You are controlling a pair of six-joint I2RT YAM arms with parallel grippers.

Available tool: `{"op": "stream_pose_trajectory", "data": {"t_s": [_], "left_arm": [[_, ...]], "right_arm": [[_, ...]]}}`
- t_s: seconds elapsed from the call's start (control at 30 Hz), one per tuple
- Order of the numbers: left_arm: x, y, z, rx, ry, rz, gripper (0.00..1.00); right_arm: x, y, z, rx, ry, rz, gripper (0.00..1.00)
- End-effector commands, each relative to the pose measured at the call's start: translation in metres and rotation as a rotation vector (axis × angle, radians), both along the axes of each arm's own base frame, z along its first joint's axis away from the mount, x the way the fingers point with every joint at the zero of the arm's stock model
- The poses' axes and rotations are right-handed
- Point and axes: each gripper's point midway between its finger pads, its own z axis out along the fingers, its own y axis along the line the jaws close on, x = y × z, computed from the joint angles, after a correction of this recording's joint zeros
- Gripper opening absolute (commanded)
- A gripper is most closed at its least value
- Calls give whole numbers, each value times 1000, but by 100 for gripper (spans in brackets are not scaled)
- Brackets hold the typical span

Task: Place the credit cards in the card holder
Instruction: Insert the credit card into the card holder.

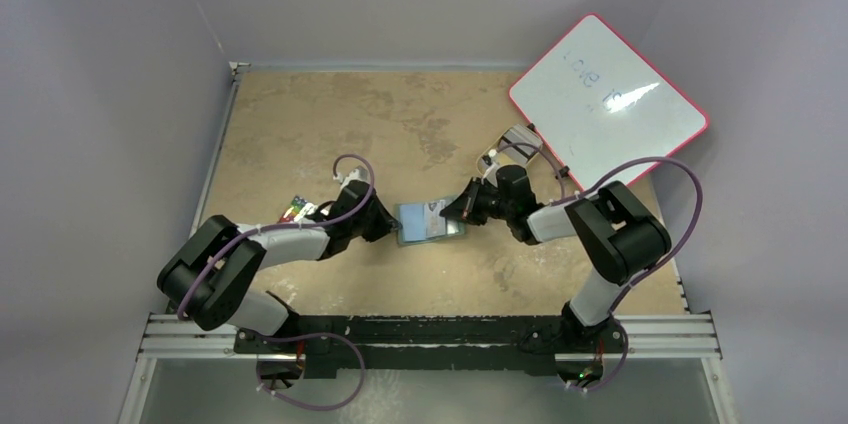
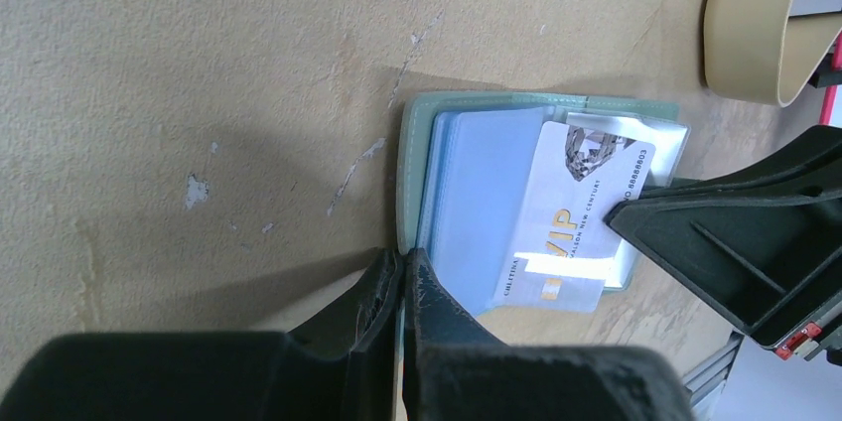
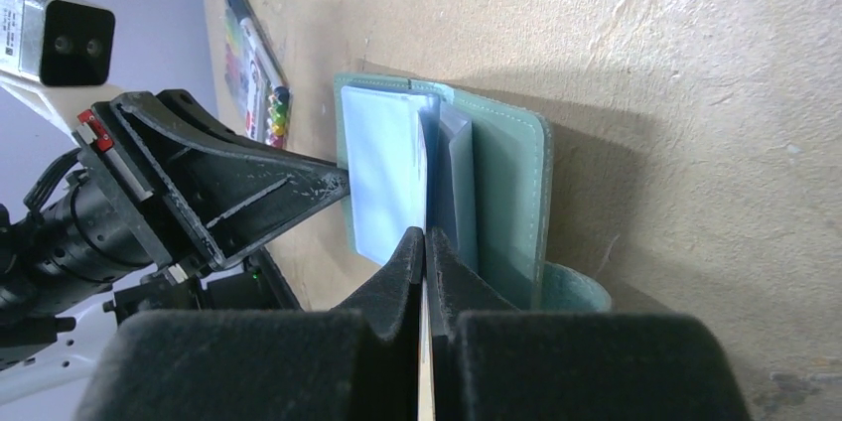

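Note:
The green card holder (image 1: 430,221) lies open on the table, its clear blue sleeves showing (image 2: 487,193). My left gripper (image 2: 404,262) is shut on the holder's near-left cover edge (image 1: 393,227). My right gripper (image 3: 425,238) is shut on a white credit card marked VIP (image 2: 576,227), seen edge-on in its own view. The card lies slanted over the sleeves with its right end between the right fingers (image 2: 715,232). The holder's cover (image 3: 511,183) and snap tab (image 3: 576,292) show in the right wrist view. Other cards are in the tan tray.
A tan oval tray (image 2: 755,34) stands beyond the holder, also in the top view (image 1: 518,140). A white board with a red rim (image 1: 608,102) leans at the back right. Coloured markers (image 1: 297,209) lie beside the left arm (image 3: 256,73).

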Motion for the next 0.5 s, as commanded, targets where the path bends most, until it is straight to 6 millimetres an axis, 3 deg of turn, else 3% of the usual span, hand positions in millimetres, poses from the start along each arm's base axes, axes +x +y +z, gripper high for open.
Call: {"op": "stream_pose_trajectory", "data": {"t_s": [0.0,0.47], "left_arm": [[5,-7,7,-41,-37,8,0],[8,-12,10,-57,-43,12,0]], "right_arm": [[2,5,7,42,-28,26,0],[-1,4,-7,23,-5,33,0]]}}
